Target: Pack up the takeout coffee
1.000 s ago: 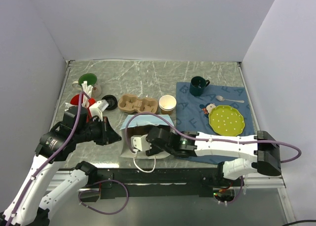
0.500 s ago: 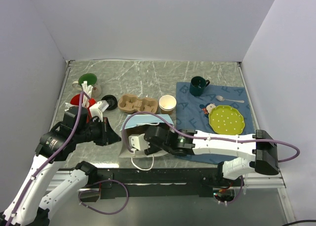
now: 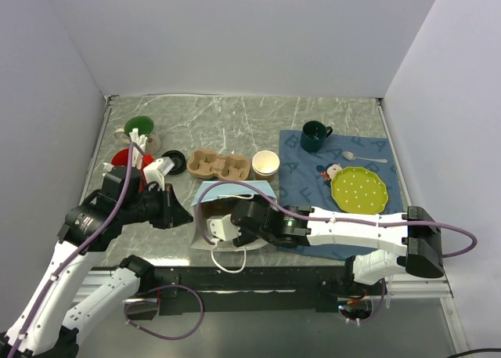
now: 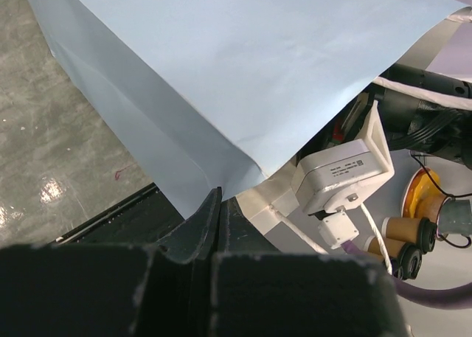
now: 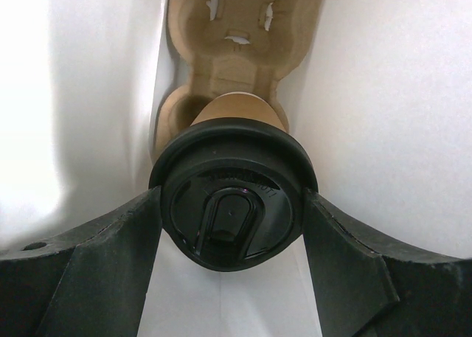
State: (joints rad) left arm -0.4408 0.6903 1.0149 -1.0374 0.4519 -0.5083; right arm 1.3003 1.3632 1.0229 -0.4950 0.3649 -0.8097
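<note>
The takeout coffee [image 5: 237, 110], a tan paper cup under a black lid [image 5: 230, 226], lies inside the light blue paper bag [image 3: 233, 192]. Its base rests in a socket of a brown pulp carrier [image 5: 243, 35] deeper in the bag. My right gripper [image 5: 230, 198] reaches into the bag's mouth, and its two black fingers press the lid's rim from both sides. My left gripper [image 4: 220, 197] is shut on the bag's upper edge, at the bag's left side in the top view [image 3: 186, 215].
A second pulp carrier [image 3: 219, 166], an open paper cup [image 3: 266, 164] and a loose black lid [image 3: 174, 162] sit behind the bag. A dark green mug [image 3: 315, 135], spoon [image 3: 364, 158] and green plate [image 3: 358, 190] lie on the blue cloth [image 3: 301, 178] at right. A red cup [image 3: 124, 158] stands far left.
My right gripper has shifted slightly inside the bag's mouth with the cup. The left gripper has kept its hold on the bag's edge.
</note>
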